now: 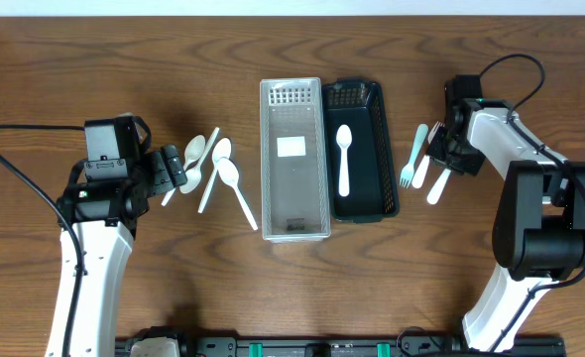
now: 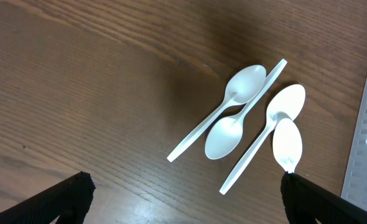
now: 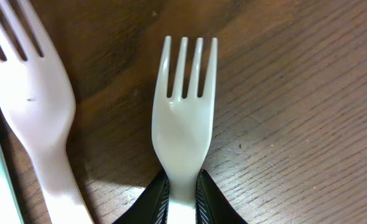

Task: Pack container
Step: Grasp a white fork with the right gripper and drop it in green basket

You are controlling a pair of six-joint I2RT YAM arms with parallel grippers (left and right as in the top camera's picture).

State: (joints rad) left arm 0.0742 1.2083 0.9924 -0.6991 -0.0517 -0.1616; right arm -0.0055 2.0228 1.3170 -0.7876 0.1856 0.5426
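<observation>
My right gripper (image 3: 182,202) is shut on the neck of a white plastic fork (image 3: 183,118) that lies against the wooden table; in the overhead view this gripper (image 1: 442,162) and fork (image 1: 437,186) sit right of the black tray (image 1: 386,149). The black tray holds one white spoon (image 1: 343,159). A grey tray (image 1: 271,159) stands beside it, with only a white label visible inside. My left gripper (image 2: 190,205) is open over the table just left of several white spoons (image 2: 246,84); its fingers are well above the table. The left gripper also shows in the overhead view (image 1: 178,171).
A second white fork (image 3: 40,112) lies left of the held one, and a pale green fork (image 1: 411,157) lies beyond it toward the black tray. The spoons (image 1: 223,164) lie left of the grey tray. The rest of the table is bare wood.
</observation>
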